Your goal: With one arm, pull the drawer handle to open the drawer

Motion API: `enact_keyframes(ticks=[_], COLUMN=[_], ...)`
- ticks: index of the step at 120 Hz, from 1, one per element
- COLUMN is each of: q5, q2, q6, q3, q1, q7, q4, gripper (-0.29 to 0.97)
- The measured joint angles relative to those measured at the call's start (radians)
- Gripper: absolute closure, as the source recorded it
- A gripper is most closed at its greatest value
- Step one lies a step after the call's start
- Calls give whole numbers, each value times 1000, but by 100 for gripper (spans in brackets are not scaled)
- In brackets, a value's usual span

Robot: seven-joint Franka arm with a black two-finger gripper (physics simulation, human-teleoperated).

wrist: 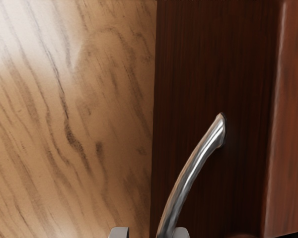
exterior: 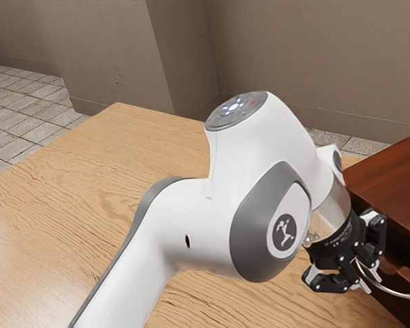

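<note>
Straddling handle [wrist: 198,158] | end effector [exterior: 343,272] apart, unclamped | slim bowed silver bar, long axis along dark reddish drawer front [wrist: 188,59]

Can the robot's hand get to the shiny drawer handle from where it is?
Most likely yes. The gripper is right at the silver handle on the dark drawer front. The handle runs between its open fingers, and nothing blocks the way.
</note>
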Motion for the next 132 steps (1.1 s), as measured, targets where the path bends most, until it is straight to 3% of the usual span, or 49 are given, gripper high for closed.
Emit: enact_keyframes(ticks=[132], q5=[37], q2=[0], q6=[-11], q3=[84], q1=[-105], q7=[1], q4=[-124], gripper=[67])
